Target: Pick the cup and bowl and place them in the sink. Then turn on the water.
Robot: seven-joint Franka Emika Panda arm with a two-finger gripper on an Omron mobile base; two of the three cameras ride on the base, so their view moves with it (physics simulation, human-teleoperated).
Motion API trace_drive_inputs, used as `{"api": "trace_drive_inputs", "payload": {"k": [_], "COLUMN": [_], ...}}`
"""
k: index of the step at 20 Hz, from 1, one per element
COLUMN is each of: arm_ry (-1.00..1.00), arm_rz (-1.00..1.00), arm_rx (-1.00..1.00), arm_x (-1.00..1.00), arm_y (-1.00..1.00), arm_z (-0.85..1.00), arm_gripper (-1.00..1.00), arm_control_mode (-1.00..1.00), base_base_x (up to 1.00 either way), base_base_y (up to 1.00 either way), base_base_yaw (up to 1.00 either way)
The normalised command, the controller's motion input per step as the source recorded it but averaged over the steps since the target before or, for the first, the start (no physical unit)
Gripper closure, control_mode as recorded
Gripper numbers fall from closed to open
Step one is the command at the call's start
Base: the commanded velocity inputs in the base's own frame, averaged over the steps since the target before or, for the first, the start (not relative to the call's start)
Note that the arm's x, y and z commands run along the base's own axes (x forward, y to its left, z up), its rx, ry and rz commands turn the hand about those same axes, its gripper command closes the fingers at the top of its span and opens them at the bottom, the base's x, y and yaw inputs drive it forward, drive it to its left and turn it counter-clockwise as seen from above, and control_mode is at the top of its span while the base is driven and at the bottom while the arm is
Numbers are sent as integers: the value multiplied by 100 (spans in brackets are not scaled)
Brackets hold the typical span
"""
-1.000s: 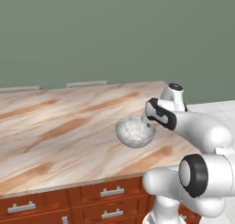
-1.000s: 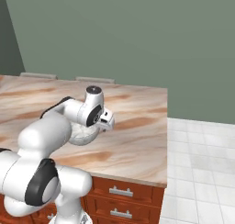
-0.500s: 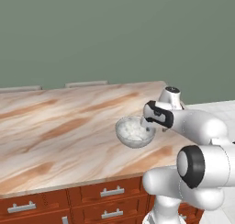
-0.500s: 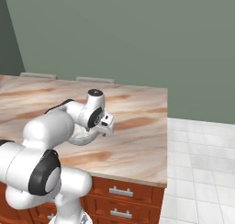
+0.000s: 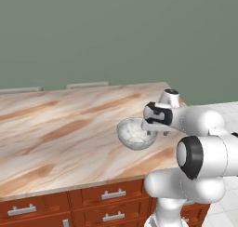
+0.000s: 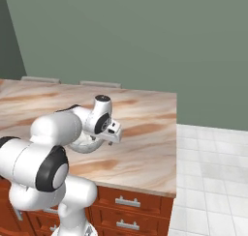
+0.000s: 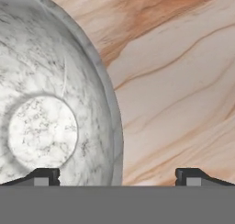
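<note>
The tool (image 7: 117, 177) stands wide open, clenched on nothing. In the hand view its two dark fingertips (image 7: 42, 176) rise far apart at the bottom edge: one shows in front of the inside of the bowl (image 7: 46, 103), the other in front of the bare marbled bench (image 7: 183, 81), so the bowl's rim runs up between them. Whether either tip touches the rim cannot be told from these views.

In the left base view the tool (image 5: 149, 126) hangs at the bowl's (image 5: 135, 134) near-right edge, the white hand angled down over it. In the right base view the tool (image 6: 107, 137) is seen with the bowl (image 6: 87, 145) mostly hidden behind the arm, just a curve of grey-white rim showing beneath the hand.

The bowl sits upright on the bench (image 5: 60, 133), directly under and just ahead of the tool, near the bench's end. Its mottled grey-white inside holds nothing; the flat round bottom is plainly visible in the hand view.

Compared with a second ago, the bowl lies in the same spot on the bench, and the tool's opening is unchanged. The hand has shifted slightly closer over the bowl's rim, and the arm's elbow has moved up.
</note>
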Motion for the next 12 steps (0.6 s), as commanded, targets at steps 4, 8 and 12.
{"api": "trace_drive_inputs", "payload": {"k": [4, 8, 12], "arm_ry": [2, 0, 0], "arm_rz": [0, 0, 0], "arm_rx": [0, 0, 0], "arm_x": [3, 0, 0], "arm_y": [0, 0, 0], "arm_z": [-3, 0, 0], "arm_gripper": [-100, 100, 100], "arm_control_mode": [-100, -100, -100], "base_base_x": [0, 0, 0], "base_base_y": [0, 0, 0], "base_base_yaw": [0, 0, 0]}}
